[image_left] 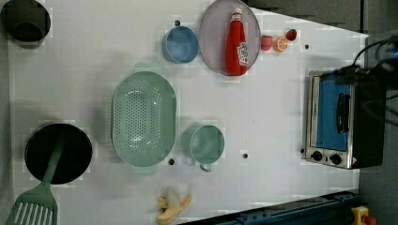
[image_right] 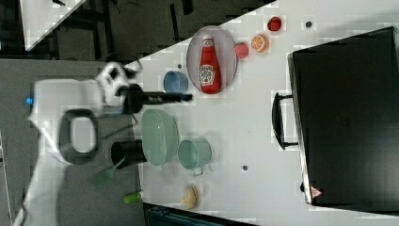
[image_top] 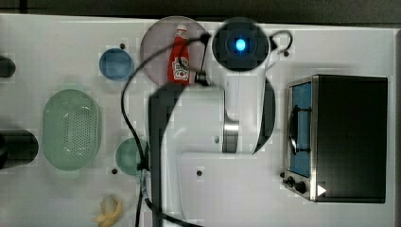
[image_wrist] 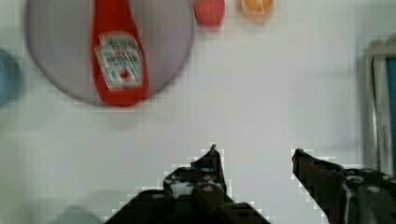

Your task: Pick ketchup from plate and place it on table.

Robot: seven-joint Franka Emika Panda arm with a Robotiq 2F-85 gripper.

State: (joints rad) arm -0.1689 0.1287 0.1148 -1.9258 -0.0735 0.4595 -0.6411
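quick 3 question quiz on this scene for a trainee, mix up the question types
1. True or false: the ketchup lies on the plate.
2. The gripper is: A) shut on the ketchup, B) open with nothing between its fingers, C) shut on the banana.
3. In the left view, which bowl sits just left of the plate, the blue bowl or the green cup?

Key:
1. True. The bottle lies flat across the plate.
2. B. In the wrist view the fingers stand apart over the bare table.
3. The blue bowl.
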